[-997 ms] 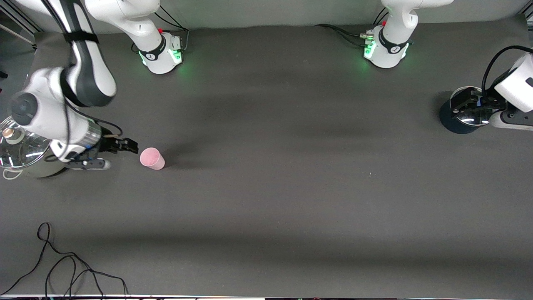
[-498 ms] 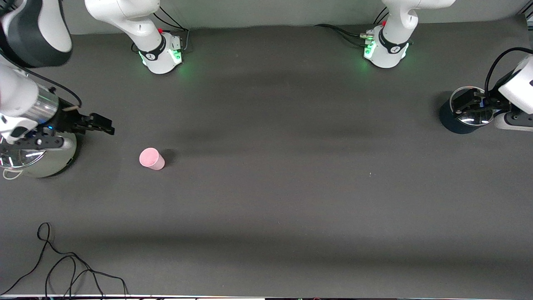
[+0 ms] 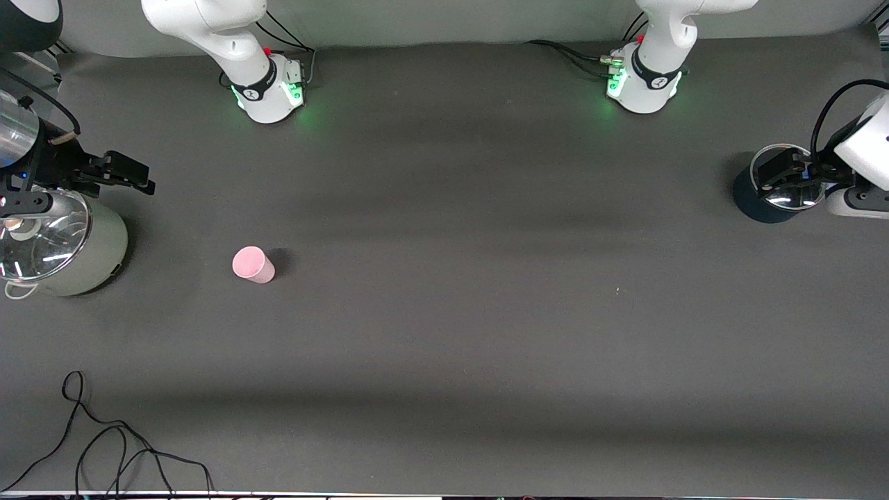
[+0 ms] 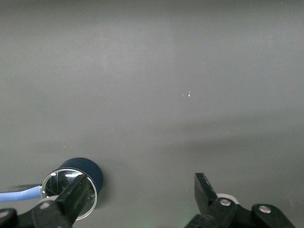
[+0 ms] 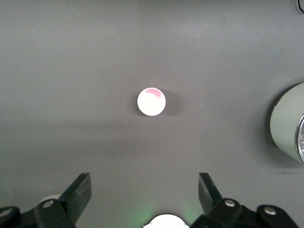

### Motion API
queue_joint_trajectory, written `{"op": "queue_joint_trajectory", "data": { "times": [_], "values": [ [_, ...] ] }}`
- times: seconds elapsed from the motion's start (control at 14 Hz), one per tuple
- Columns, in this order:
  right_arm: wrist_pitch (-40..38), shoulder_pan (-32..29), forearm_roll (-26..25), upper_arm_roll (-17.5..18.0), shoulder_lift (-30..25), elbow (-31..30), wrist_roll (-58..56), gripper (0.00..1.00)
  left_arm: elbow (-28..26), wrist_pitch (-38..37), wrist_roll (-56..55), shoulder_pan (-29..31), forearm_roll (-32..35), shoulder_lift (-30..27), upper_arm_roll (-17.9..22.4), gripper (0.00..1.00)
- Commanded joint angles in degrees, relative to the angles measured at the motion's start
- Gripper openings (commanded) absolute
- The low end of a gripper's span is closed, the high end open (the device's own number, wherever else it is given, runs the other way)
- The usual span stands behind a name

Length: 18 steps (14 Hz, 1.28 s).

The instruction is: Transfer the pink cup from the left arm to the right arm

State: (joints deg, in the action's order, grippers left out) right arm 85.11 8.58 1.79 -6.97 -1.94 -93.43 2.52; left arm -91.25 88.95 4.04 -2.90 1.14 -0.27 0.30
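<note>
Front view: much of me is cut off. My right arm runs out of the frame at the 9 o'clock edge, so only its silver wrist, my right gripper [image 3: 111, 177] and a grey-and-white piece of the arm in the top left corner show, up in the air over the table just beside the pale pot [image 3: 104, 243]. That pot's glass lid [image 3: 42, 236] is partly covered by my own wrist. From here I cannot make out how far apart those fingers are. The pink cup [image 3: 253, 264] stands alone on the table [image 3: 451, 312], at about 4 o'clock from my right gripper and well apart from it, touching nothing. At the 3 o'clock edge my left arm waits, mostly out of frame, with my left gripper [image 3: 785, 173] over the dark blue pot [image 3: 753, 205]. A black cable [image 3: 104, 444] lies looped at about 7 o'clock.

Left wrist view: my two black fingers [image 4: 76, 194] are spread wide with nothing between them. One overlaps the shiny lid of the dark blue pot [image 4: 91, 172], hiding part of its rim. The cup does not show here.

Right wrist view: my right gripper [image 5: 145, 190] has its fingers [image 5: 80, 190] spread wide and empty. The pink cup [image 5: 151, 102] stands on the table ahead of the gap between them, well clear of both tips, seen from straight above and washed out nearly white. The pale pot [image 5: 285, 123] is cut by the frame edge.
</note>
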Motion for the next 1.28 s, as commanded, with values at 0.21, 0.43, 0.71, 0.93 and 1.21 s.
{"op": "queue_joint_trajectory", "data": {
  "times": [0.21,0.43,0.71,0.93,1.21],
  "values": [
    [-1.3,0.4,-1.2,-0.2,1.0,1.2,0.8,1.0,-1.1,0.9,1.3,0.8,0.1,-1.0,-0.6,0.99],
    [-1.3,0.0,-1.2,-0.3,0.9,1.1,0.2,1.0,-1.1,0.8,1.3,0.8,0.0,-1.2,-0.5,0.99],
    [-1.3,-3.7,-1.1,3.0,1.1,1.8,0.5,1.0,-1.2,0.3,1.1,0.6,-0.7,-1.0,-0.5,0.99],
    [-1.3,-9.6,-1.3,10.3,1.2,2.4,0.3,1.0,-1.3,0.0,1.1,0.8,-1.8,-1.1,-0.5,0.99],
    [-1.3,-6.7,-3.0,9.7,1.1,2.5,0.7,1.0,-1.7,-0.3,1.1,0.8,-1.8,-1.1,-0.5,0.99]
  ]
}}
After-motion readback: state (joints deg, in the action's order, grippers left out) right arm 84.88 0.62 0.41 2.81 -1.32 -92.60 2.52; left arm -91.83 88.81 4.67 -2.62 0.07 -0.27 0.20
